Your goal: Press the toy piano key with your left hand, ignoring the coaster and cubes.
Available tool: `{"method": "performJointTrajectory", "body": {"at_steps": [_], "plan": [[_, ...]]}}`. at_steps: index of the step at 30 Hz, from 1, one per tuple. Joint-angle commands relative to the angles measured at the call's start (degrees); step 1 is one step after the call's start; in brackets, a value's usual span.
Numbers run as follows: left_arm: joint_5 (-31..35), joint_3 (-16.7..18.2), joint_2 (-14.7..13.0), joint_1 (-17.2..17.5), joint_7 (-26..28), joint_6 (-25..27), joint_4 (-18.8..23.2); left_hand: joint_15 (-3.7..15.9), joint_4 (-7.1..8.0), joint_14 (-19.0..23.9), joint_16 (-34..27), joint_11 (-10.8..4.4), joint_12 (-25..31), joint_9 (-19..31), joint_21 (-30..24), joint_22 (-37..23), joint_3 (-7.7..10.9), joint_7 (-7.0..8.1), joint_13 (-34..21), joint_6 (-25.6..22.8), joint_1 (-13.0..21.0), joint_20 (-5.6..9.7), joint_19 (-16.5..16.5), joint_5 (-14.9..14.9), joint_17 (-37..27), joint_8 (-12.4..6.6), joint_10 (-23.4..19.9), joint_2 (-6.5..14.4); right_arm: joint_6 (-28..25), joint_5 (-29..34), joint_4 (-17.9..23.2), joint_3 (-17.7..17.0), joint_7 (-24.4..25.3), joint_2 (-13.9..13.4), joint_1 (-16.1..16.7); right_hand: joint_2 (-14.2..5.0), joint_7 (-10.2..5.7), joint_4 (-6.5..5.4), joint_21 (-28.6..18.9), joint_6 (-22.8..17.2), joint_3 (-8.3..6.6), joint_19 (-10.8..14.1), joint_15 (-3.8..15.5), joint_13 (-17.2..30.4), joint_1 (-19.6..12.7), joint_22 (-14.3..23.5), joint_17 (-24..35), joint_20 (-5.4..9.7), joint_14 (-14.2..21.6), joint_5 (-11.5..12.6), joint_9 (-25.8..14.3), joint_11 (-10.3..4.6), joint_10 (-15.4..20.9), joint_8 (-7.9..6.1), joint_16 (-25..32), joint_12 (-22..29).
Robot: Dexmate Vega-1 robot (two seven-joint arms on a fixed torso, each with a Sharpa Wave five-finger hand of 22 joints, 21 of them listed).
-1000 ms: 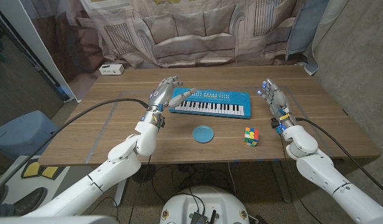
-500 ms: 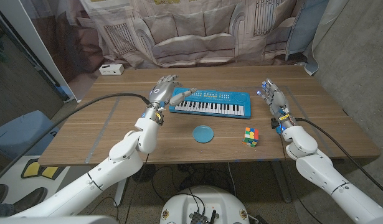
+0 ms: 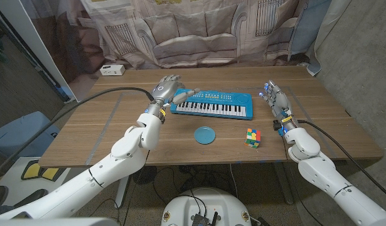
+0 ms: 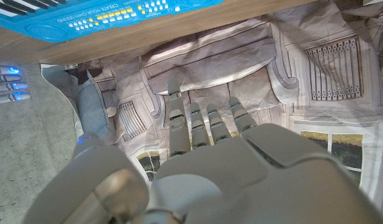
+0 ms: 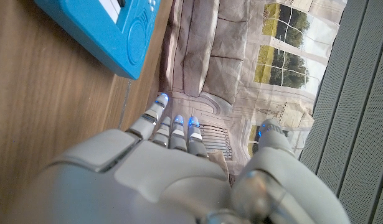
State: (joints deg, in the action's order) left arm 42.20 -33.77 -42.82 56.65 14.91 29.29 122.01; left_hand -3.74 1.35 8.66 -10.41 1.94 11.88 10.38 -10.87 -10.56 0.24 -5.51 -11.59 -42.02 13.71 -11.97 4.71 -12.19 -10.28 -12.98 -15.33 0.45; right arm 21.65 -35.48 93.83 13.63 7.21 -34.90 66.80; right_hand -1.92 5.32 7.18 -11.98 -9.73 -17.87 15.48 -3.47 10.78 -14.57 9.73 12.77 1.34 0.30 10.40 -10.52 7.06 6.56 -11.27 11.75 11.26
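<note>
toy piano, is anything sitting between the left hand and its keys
Nothing visible does. The left hand hovers at the toy piano's left end, one finger reaching over its corner. The coaster and cube lie nearer the robot, off that path. The right hand stands apart, past the far end.

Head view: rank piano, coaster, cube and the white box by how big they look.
1. Piano, clearly largest.
2. Coaster.
3. White box and cube look about alike; the box sits farther back, so no ranking between them.
</note>
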Motion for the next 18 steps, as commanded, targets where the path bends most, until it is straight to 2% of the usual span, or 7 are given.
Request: {"method": "performJointTrajectory", "body": {"at_steps": [1, 7, 14, 18], "plan": [[2.1, -2.1, -0.5, -2.7, -6.1, 3.5, 1.4, -0.06, 0.23, -0.3, -0.2, -0.52, 0.2, 0.1, -0.2, -0.1, -0.57, -0.13, -0.1, -1.7, -0.3, -0.18, -0.4, -0.3, -0.3, -0.57, 0.0, 0.1, 0.3, -0.2, 0.7, -0.5, 0.4, -0.1, 1.1, -0.48, -0.2, 0.02, 0.2, -0.4, 0.1, 0.4, -0.08, 0.3, -0.1, 0.1, 0.1, -0.1, 0.3, -0.1, -0.3, 0.14, 0.3, -0.34, 0.3, 0.5], [4.1, -3.7, -0.8, -4.3, -11.0, 6.4, 2.5, -0.16, 0.36, -0.6, -0.2, -0.6, 0.3, 0.1, 0.0, -0.1, -0.83, -0.88, -0.1, -2.7, -0.6, -0.17, -1.2, -0.4, -0.3, -0.65, 0.1, 0.0, 0.4, -0.3, 1.0, -0.8, 0.6, -0.1, 1.6, -0.52, -0.2, 0.02, 0.2, -0.4, 0.15, 0.4, -0.11, 0.3, -0.1, 0.1, 0.1, -0.08, 0.2, -0.1, -0.3, 0.12, 0.3, -0.32, 0.3, 0.5], [6.3, -5.1, -0.9, -5.4, -15.2, 9.0, 3.3, -0.26, 0.55, -1.3, 0.0, -1.26, 0.2, 0.1, 0.0, -0.1, -1.18, -0.83, -0.1, -3.0, -1.1, -0.2, -1.6, -0.5, -0.3, -0.47, 0.5, -0.2, 0.5, -0.2, 1.3, -0.9, 0.8, -0.2, 2.0, -0.55, -0.18, 0.02, 0.3, -0.5, 0.21, 0.4, -0.15, 0.3, -0.1, 0.1, 0.1, -0.17, 0.3, -0.1, -0.3, 0.08, 0.4, -0.29, 0.3, 0.5], [10.1, -7.4, -1.0, -7.1, -19.9, 11.4, 3.5, -0.24, 0.88, -2.2, 0.0, -1.1, 0.1, 0.1, 0.4, -0.1, -1.77, 0.38, 0.0, -5.4, -1.7, -0.12, -3.6, -0.8, -0.3, -0.81, 0.8, -0.4, 0.8, -0.4, 1.0, -0.9, 0.5, 0.1, 2.0, -0.56, -0.18, 0.03, 0.3, -0.5, 0.23, 0.4, -0.15, 0.3, 0.0, 0.1, 0.1, -0.22, 0.2, -0.1, -0.3, 0.13, 0.4, -0.27, 0.3, 0.5]]}}
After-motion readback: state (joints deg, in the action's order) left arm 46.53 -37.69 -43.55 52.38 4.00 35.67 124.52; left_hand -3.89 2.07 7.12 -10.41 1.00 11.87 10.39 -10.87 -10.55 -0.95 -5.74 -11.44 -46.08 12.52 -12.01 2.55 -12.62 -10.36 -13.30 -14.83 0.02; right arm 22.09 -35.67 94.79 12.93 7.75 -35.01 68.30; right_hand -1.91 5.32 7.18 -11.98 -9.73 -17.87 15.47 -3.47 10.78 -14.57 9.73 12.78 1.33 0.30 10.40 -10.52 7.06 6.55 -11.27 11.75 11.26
